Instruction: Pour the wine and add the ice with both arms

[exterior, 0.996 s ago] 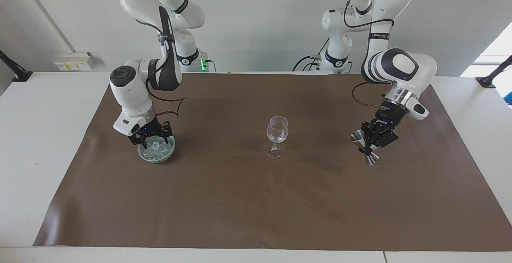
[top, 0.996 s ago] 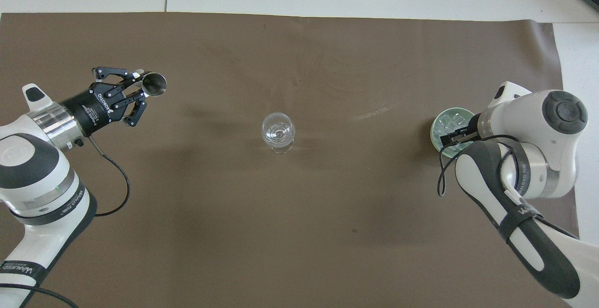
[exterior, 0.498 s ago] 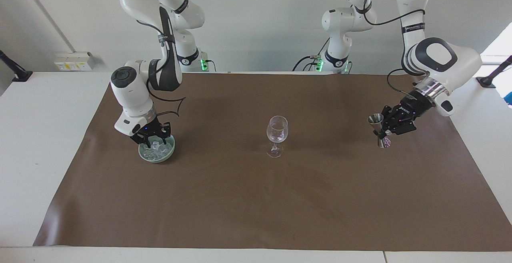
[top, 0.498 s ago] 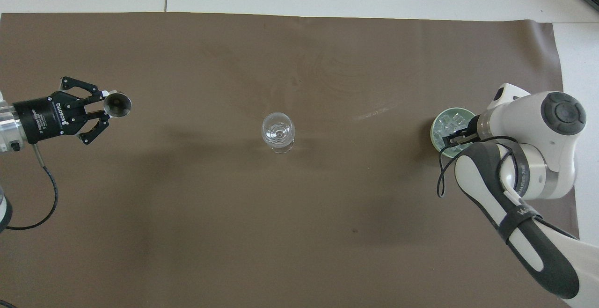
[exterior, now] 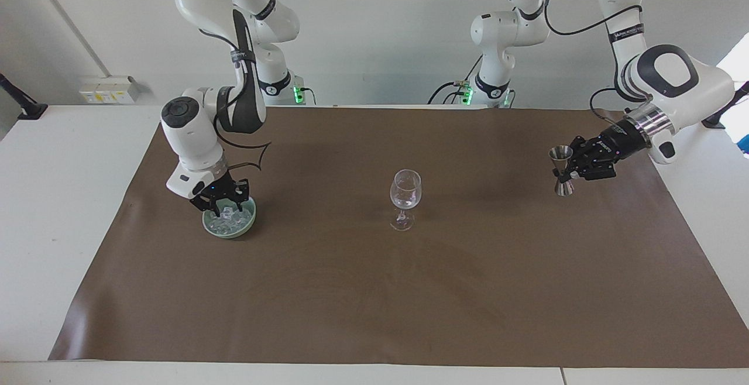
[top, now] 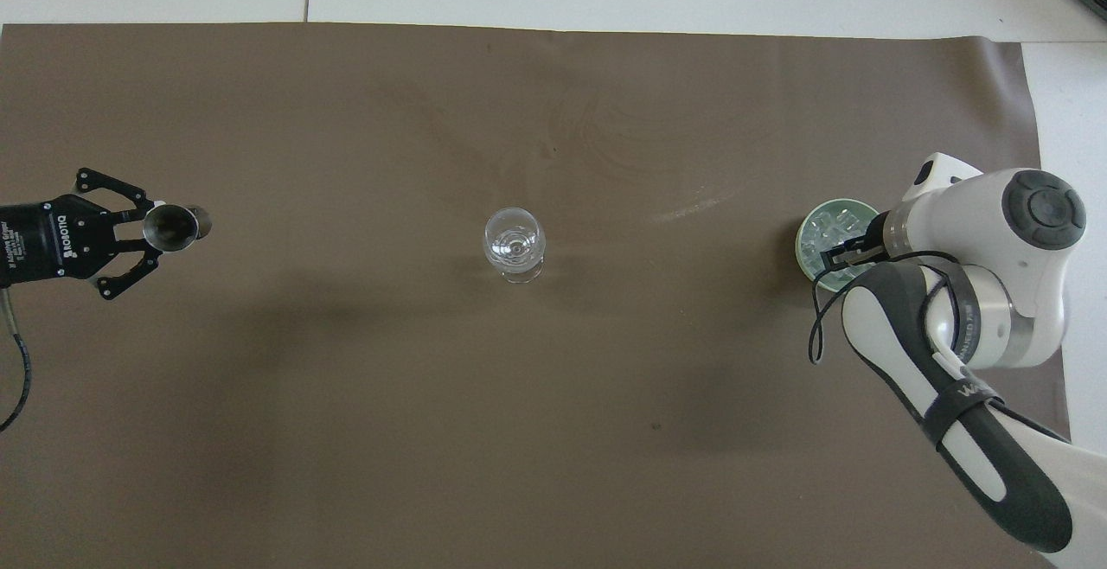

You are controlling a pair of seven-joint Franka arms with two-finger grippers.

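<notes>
Ice (exterior: pixel 228 216) is sitting in a green bowl (exterior: pixel 210 226) toward the right arm's end of the brown mat (exterior: pixel 374 291). Right gripper (exterior: pixel 224 208) is dipping into the bowl; grip cannot be told. Left gripper (exterior: pixel 570 164) is holding a metal measuring cup (exterior: pixel 562 169) upright over the mat. 1 wine glass (exterior: pixel 405 198) is standing mid-mat.

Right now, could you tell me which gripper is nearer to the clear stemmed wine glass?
Right. The right gripper is over the pale green bowl; the left gripper, holding the steel jigger, is slightly farther from the glass.
</notes>
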